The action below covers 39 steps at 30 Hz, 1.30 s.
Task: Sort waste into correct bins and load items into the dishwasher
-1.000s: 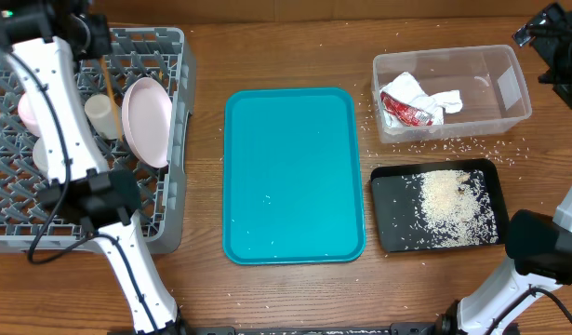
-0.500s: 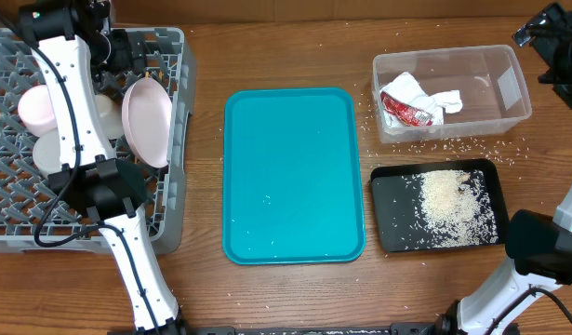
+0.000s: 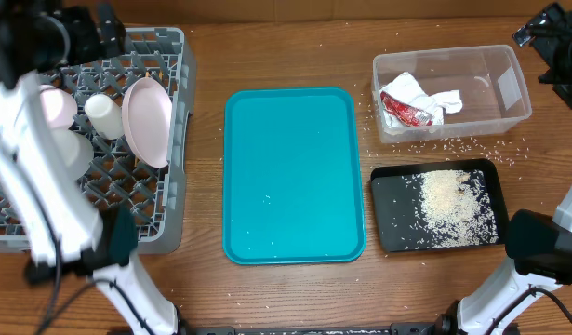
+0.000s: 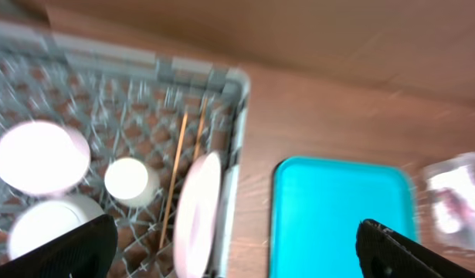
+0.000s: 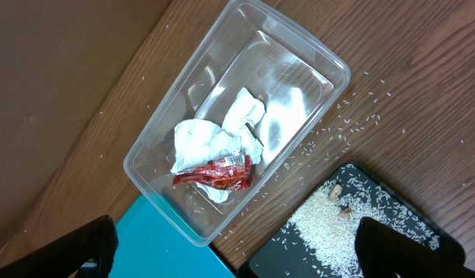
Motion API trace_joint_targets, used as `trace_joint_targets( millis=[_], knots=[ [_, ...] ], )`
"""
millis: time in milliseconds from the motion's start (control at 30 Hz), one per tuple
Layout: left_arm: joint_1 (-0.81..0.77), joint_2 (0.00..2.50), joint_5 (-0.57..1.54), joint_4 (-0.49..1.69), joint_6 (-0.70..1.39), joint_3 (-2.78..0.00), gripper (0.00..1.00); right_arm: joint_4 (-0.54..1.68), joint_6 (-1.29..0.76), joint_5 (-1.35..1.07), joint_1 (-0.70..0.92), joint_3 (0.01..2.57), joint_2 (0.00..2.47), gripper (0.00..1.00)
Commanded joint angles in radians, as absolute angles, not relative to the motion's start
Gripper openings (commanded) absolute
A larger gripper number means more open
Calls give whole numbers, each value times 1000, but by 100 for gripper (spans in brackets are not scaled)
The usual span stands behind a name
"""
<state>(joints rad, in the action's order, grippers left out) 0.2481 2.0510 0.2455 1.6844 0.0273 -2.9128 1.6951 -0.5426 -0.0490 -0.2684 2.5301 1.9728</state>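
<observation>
The grey dishwasher rack (image 3: pixel 169 56) at the left holds an upright pink plate (image 3: pixel 146 121), a white cup (image 3: pixel 101 113), a pink bowl (image 3: pixel 55 104) and a pair of wooden chopsticks (image 4: pixel 175 174) lying between cup and plate. My left gripper (image 3: pixel 90 33) hangs high over the rack's back edge. In the left wrist view it (image 4: pixel 237 255) is open and holds nothing. My right gripper (image 3: pixel 551 42) is at the far right and stands open and empty (image 5: pixel 237 251) above the clear bin (image 5: pixel 314 54). The bin holds a crumpled white tissue (image 5: pixel 214 139) and a red wrapper (image 5: pixel 222 174).
A bare teal tray (image 3: pixel 293 175) lies in the middle. A black tray (image 3: pixel 388 237) with spilled rice sits at the front right. Loose rice grains are scattered on the wooden table around the clear bin (image 3: pixel 509 70).
My left gripper has opened and lifted away from the rack toward the back left, leaving the chopsticks lying in the rack. The right arm has not moved.
</observation>
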Motion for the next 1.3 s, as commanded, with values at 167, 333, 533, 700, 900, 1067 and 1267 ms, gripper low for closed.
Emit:
trace_joint_targets(
  millis=[167, 333, 533, 700, 900, 1067, 1267],
  knots=[
    [235, 1621, 297, 1690, 45, -2574, 100, 1693, -542, -55, -270, 2537, 1971, 100],
    [235, 1353, 336, 1690, 19, -2194, 100, 1693, -542, -55, -270, 2537, 1971, 100],
    [235, 1063, 488, 1687, -33, -1871, 100, 1693, -542, -55, -270, 2537, 1971, 100],
    [235, 876, 502, 1689, 0, -1728, 100, 1693, -542, -55, -270, 2537, 1971, 100],
    [235, 760, 496, 1689, 0, -1707, 100, 1693, -542, -55, -270, 2537, 1971, 100],
    [235, 741, 415, 1689, -1, -1707, 100, 1693, -542, -55, -270, 2537, 1971, 100],
    [176, 741, 417, 1689, -126, -1646, 100, 1693, -542, -55, -270, 2537, 1971, 100]
  ],
)
